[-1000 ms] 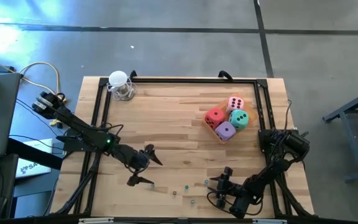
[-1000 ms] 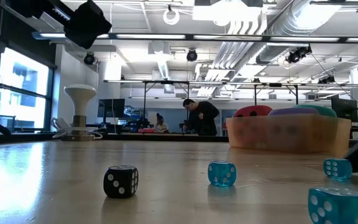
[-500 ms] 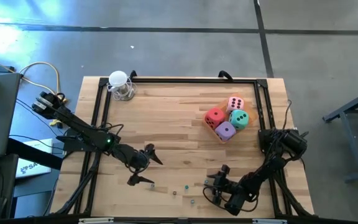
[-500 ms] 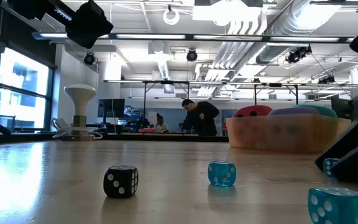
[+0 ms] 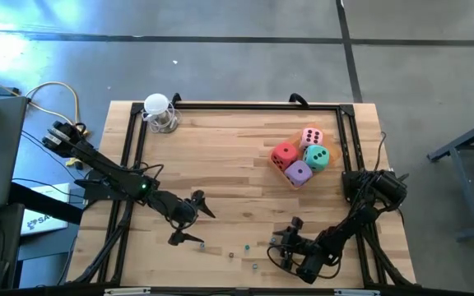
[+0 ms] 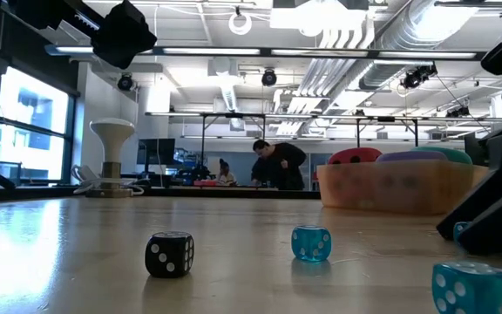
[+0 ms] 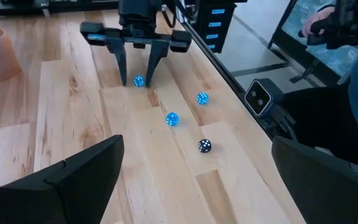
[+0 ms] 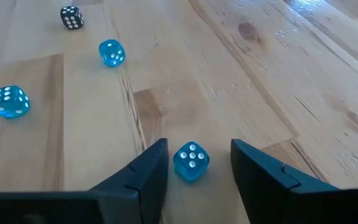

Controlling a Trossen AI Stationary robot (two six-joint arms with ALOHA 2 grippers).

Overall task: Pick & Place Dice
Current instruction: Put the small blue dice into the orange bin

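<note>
The room beyond the table, seen in the low view, is an open workspace with exposed ceiling ducts (image 6: 356, 35), windows at one side, and a person (image 6: 277, 164) standing at a far bench. The work surface is a butcher-block wooden table (image 5: 220, 164) bordered by a black frame (image 5: 245, 104), standing on a grey concrete floor. The left arm extends over the table's near-left area; the left gripper (image 5: 194, 219) hovers above the wood with its jaws spread wide and nothing between them. The right arm reaches in from the table's near-right corner; the right gripper (image 8: 194, 163) is lowered to the surface with its jaws partly open, one finger on each side of a small blue die (image 8: 191, 162), and no contact with the die is visible. A white stand (image 5: 160, 113) sits at the far-left corner. The four large dice, red (image 5: 284, 154), pink (image 5: 311, 137), teal (image 5: 317, 156) and purple (image 5: 299, 172), are grouped touching one another in a translucent orange container (image 6: 390, 187) at the far-right of the table, well apart from both grippers. Three more blue dice (image 8: 111, 53) (image 8: 9, 101) and one black die (image 8: 71, 17) lie scattered on the wood near the table's near edge, between the two grippers.
</note>
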